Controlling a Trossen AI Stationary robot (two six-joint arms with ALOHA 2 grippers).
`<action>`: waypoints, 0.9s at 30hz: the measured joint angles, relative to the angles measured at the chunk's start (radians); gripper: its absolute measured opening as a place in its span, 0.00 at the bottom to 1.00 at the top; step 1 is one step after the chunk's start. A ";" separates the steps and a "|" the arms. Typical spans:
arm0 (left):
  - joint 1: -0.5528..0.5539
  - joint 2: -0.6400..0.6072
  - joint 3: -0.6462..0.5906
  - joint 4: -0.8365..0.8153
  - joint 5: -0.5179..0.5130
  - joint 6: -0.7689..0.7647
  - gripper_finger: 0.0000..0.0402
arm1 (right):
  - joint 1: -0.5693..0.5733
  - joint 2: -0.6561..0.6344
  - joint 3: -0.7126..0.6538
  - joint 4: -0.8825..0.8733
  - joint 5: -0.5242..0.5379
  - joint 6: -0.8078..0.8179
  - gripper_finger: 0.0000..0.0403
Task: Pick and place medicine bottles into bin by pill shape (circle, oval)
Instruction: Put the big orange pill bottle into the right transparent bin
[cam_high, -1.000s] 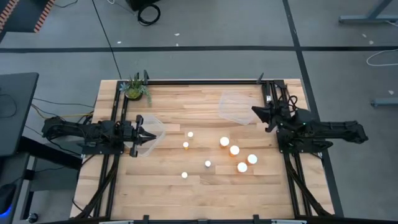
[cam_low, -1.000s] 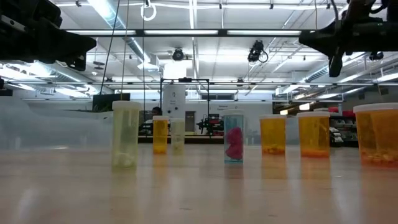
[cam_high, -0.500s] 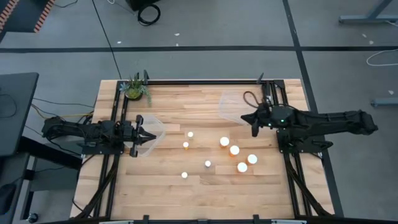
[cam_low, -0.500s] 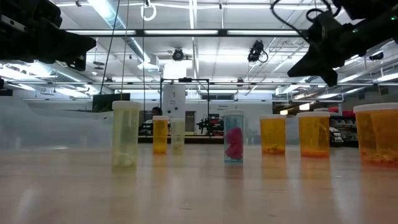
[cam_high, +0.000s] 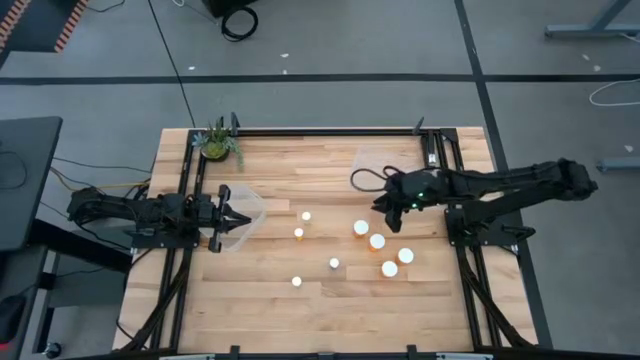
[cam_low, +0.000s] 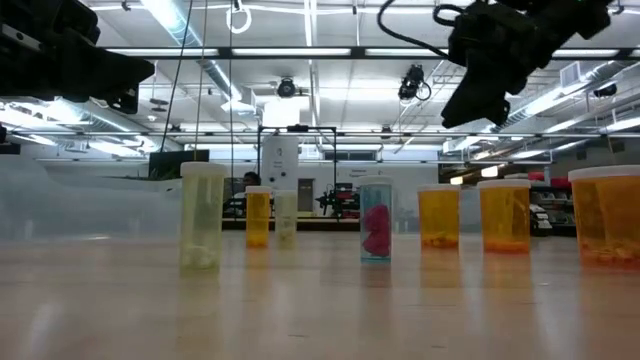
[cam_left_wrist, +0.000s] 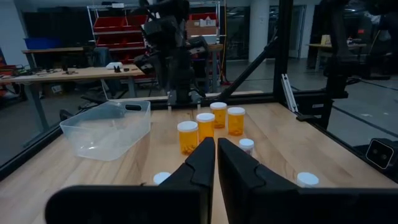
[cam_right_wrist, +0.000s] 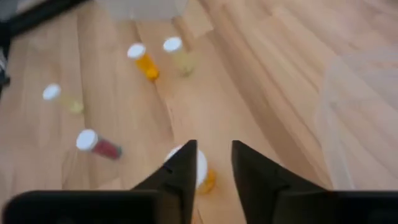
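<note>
Several small white-capped medicine bottles stand upright on their bases mid-table: orange ones (cam_high: 361, 228) (cam_high: 377, 241) (cam_high: 405, 256) and smaller pale ones (cam_high: 306, 215) (cam_high: 296, 282). The low view shows one clear bottle with pink pills (cam_low: 375, 220). My right gripper (cam_high: 384, 207) hangs open above the table, just far-right of the orange cluster. In its wrist view (cam_right_wrist: 213, 149) a white-capped orange bottle (cam_right_wrist: 200, 169) shows below its fingers. My left gripper (cam_high: 241, 218) waits shut over the left clear bin (cam_high: 250, 200).
A second clear bin (cam_high: 378, 168) sits at the far right, behind my right gripper. A small potted plant (cam_high: 217, 143) stands at the far left corner. Bare wood lies along the near edge (cam_high: 330, 320).
My right gripper has moved from the table's right edge toward the left and slightly nearer, out over the table toward the orange bottles, the arm stretching out. The bottles and my left arm have stayed put.
</note>
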 joint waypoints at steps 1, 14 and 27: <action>0.000 0.000 0.000 0.000 0.000 0.000 0.07 | 0.008 0.023 0.023 -0.023 0.001 -0.007 0.34; 0.000 0.000 0.000 0.000 0.000 0.000 0.07 | 0.033 0.295 0.261 -0.276 0.007 -0.051 0.59; 0.000 0.000 0.000 0.000 0.000 0.000 0.09 | 0.102 0.489 0.462 -0.511 -0.001 -0.039 0.70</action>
